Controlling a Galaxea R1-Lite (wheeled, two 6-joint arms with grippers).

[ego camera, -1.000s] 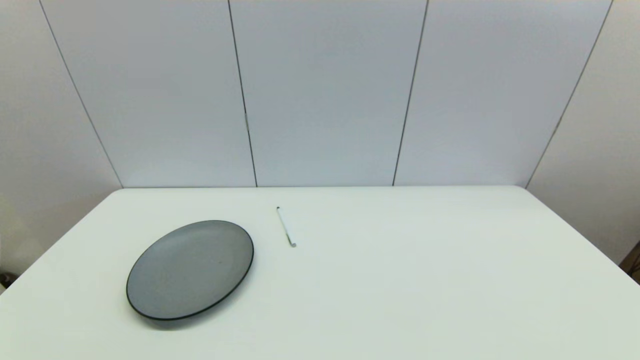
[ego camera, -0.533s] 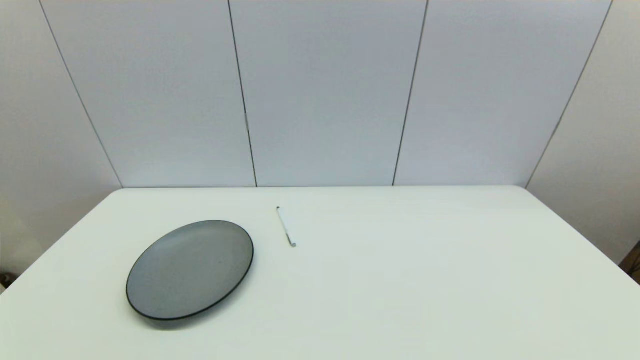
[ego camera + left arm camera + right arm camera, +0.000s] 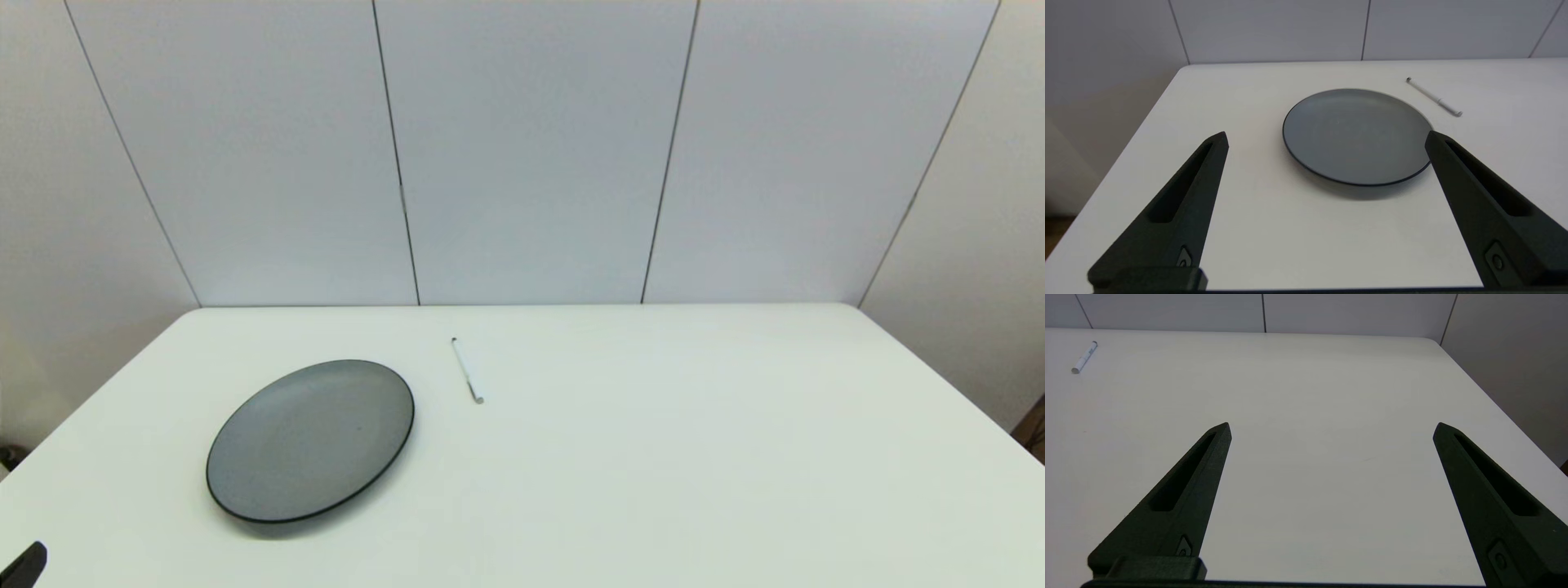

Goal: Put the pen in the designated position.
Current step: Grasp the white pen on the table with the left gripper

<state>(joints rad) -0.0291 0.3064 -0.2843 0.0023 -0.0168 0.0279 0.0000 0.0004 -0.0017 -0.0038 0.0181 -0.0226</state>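
Pen [image 3: 467,370] lies on the white counter [image 3: 653,457] just right of the plate [image 3: 310,439], long axis running away from the robot. Left wrist view: left pincer [image 3: 1327,139] gapes empty, the pen beyond the plate. Right wrist view: right pincer [image 3: 1331,428] spread empty, the pen well off toward the robot's left; the left arm looks clearly nearer.

Pen [image 3: 467,370] right of plate [image 3: 245,498], apart, on table [image 3: 653,457].

Even soft light, faint shadows
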